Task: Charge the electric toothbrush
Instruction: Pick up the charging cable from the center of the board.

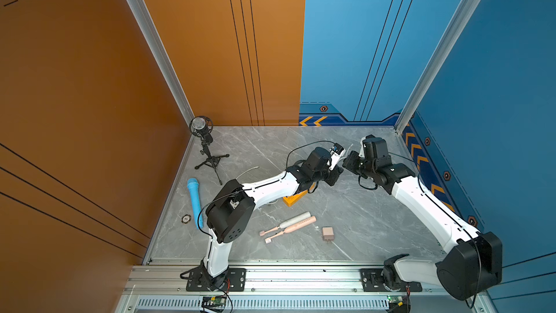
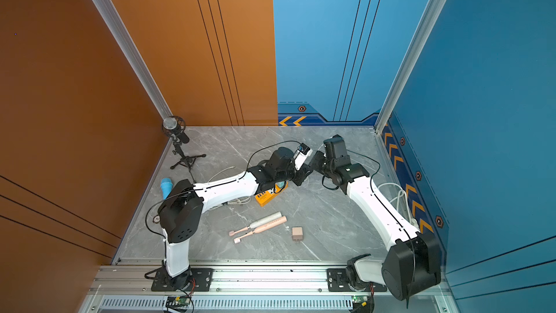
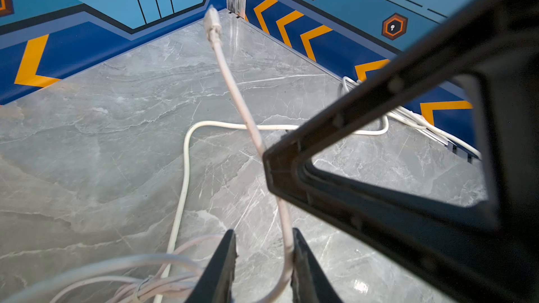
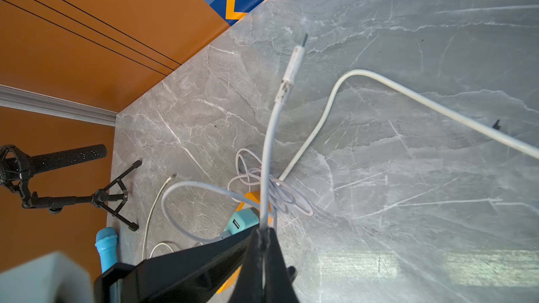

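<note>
The right tool (image 4: 264, 233) is clenched on the limp, light cable (image 4: 269, 141) while the left tool (image 3: 264, 233) stands released around it; gripping nearer the stiff plug (image 4: 295, 62) looks wisest.

No words, brand names or numbers are legible anywhere; the only signs are orange chevron arrows (image 3: 30, 62) along the dark blue wall band (image 3: 87, 42) and orange hexagon badges (image 3: 394, 26) with a white keyhole-like mark, at upper right of the left wrist view.
</note>
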Motion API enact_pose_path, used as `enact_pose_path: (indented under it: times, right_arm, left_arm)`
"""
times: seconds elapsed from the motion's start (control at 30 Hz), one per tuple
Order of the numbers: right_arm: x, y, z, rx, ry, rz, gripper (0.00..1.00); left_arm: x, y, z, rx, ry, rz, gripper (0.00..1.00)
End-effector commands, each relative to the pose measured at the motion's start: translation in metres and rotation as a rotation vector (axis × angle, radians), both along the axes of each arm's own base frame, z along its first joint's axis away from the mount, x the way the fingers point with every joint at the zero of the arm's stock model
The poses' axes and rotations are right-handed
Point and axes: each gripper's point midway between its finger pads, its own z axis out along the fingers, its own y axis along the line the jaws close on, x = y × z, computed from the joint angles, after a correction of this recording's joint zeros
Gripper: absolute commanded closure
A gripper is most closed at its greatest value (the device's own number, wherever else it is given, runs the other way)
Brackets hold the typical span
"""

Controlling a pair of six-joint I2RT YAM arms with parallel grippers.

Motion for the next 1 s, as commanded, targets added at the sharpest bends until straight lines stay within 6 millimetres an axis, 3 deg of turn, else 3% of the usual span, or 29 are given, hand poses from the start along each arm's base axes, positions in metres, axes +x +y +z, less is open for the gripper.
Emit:
enact_pose_path:
  times: [0.0, 0.13, 0.23, 0.4, 0.6, 0.7, 0.97]
  right_arm:
    - [-0.002, 0.003, 0.010, 0.037, -0.030, -0.003, 1.00]
    - [-0.002, 0.001, 0.011, 0.031, -0.034, -0.003, 1.00]
    - [-0.002, -0.005, 0.015, 0.028, -0.043, -0.008, 0.99]
    - [-0.009, -0.032, 0.043, 0.049, -0.081, -0.010, 0.65]
    - [-0.016, -0.064, 0.060, 0.184, -0.065, -0.064, 0.47]
    - [-0.009, -0.048, 0.063, 0.289, -0.055, -0.013, 0.46]
    - [0.008, -0.041, 0.063, 0.445, -0.068, -0.079, 0.52]
  left_arm:
    - [0.007, -0.006, 0.012, -0.043, -0.014, -0.009, 0.75]
    - [0.006, -0.003, 0.014, -0.040, -0.021, -0.006, 0.97]
    - [0.001, 0.000, 0.013, -0.019, -0.044, -0.016, 1.00]
    - [-0.008, 0.006, 0.010, 0.031, -0.099, -0.062, 1.00]
    - [-0.019, 0.003, 0.011, 0.090, -0.182, -0.107, 1.00]
    - [-0.021, 0.000, 0.014, 0.109, -0.218, -0.102, 1.00]
    - [-0.020, 0.000, 0.022, 0.136, -0.265, -0.039, 1.00]
